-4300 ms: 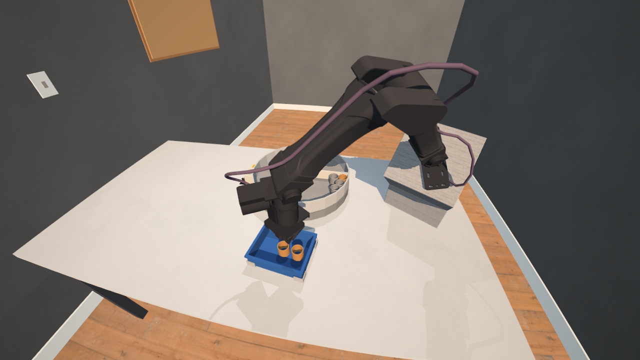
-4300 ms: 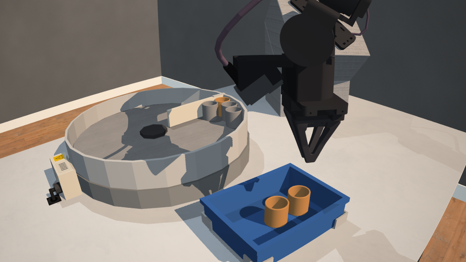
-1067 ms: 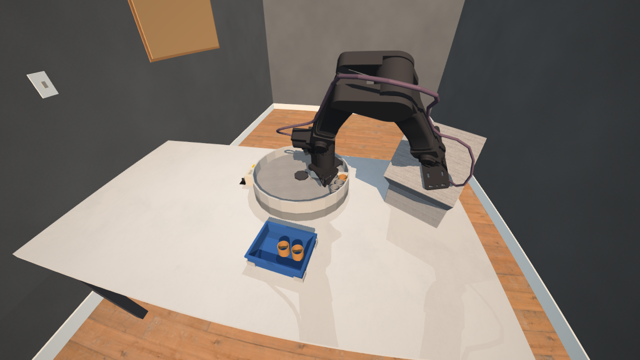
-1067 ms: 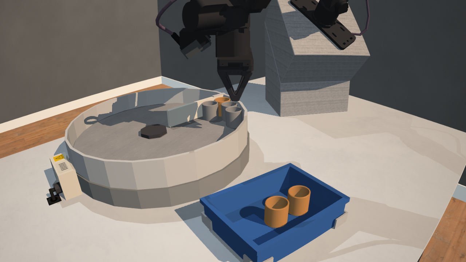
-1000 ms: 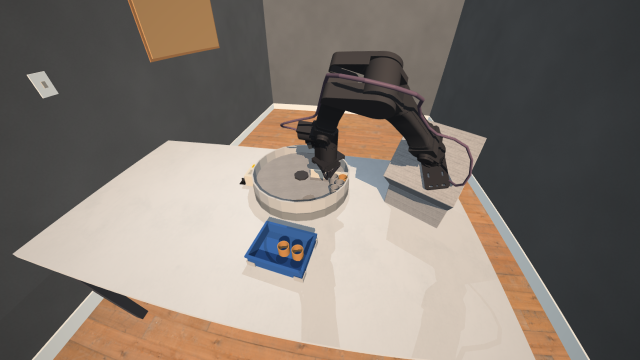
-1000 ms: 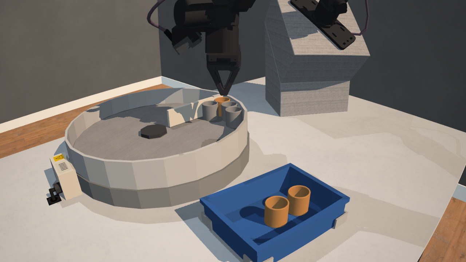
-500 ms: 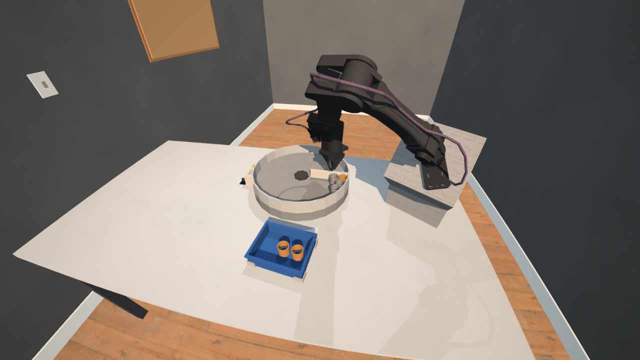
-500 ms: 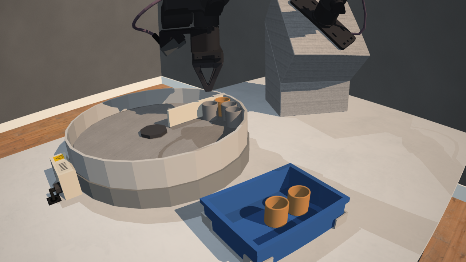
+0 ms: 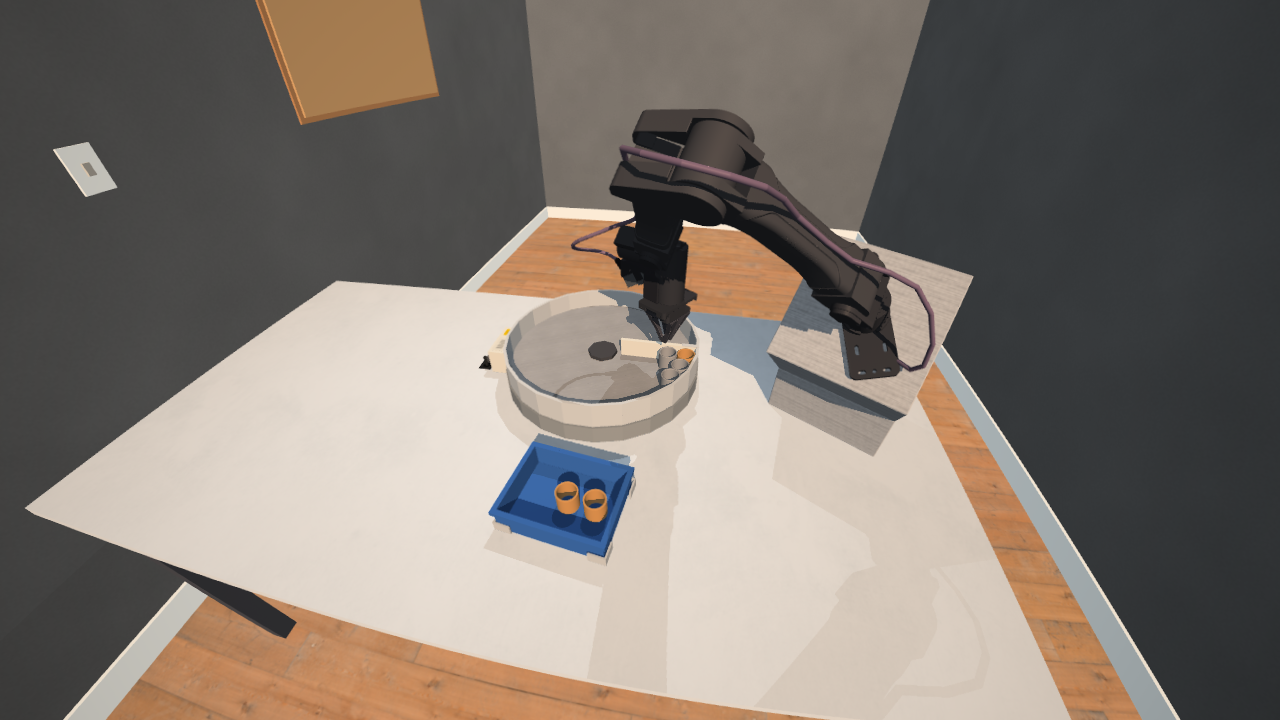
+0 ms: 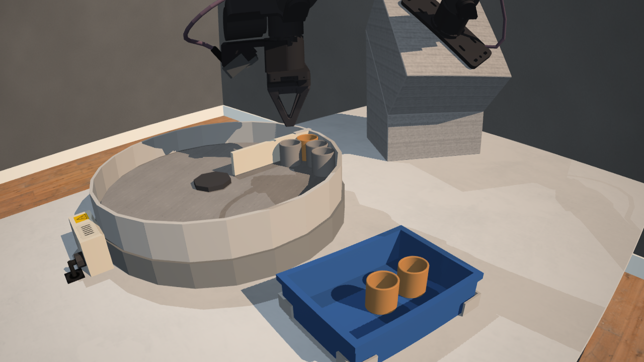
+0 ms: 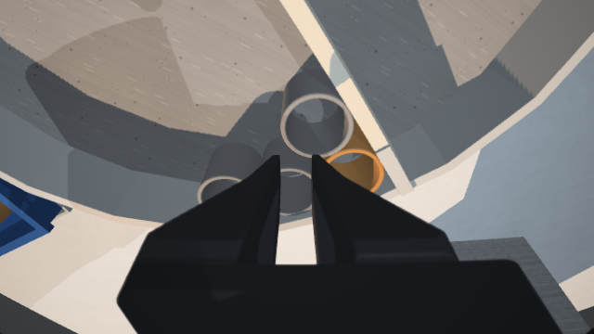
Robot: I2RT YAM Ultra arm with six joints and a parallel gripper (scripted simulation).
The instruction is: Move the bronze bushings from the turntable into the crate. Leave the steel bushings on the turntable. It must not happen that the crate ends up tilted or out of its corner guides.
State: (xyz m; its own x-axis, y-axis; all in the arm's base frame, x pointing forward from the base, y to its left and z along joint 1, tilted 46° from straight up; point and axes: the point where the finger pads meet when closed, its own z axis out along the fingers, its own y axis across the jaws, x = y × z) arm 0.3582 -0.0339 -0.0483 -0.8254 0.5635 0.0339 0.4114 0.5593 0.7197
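Observation:
One bronze bushing (image 9: 684, 356) (image 10: 304, 151) (image 11: 361, 171) stands on the turntable (image 9: 554, 410) (image 10: 188, 241) near its rim, against the cream divider (image 9: 639, 348) (image 10: 252, 157) (image 11: 359, 99). Three steel bushings stand beside it: one (image 10: 289, 154) (image 11: 317, 124) by the divider, one (image 10: 316, 144) (image 11: 296, 187) by the rim and one (image 10: 321, 163) (image 11: 234, 162) further along. Two bronze bushings (image 9: 566, 498) (image 10: 382, 294), (image 9: 595, 506) (image 10: 413, 280) stand in the blue crate (image 9: 554, 534) (image 10: 418, 317). My gripper (image 9: 665, 340) (image 10: 289, 124) (image 11: 295, 167) is open by a narrow gap, empty, above the cluster.
A black hub (image 9: 602, 350) (image 10: 212, 181) sits at the turntable's centre. The turntable's raised wall runs around the cluster. A cream control box (image 10: 92, 247) is attached at the turntable's left side. The arm's grey pedestal (image 9: 832, 394) (image 10: 432, 139) stands at the right.

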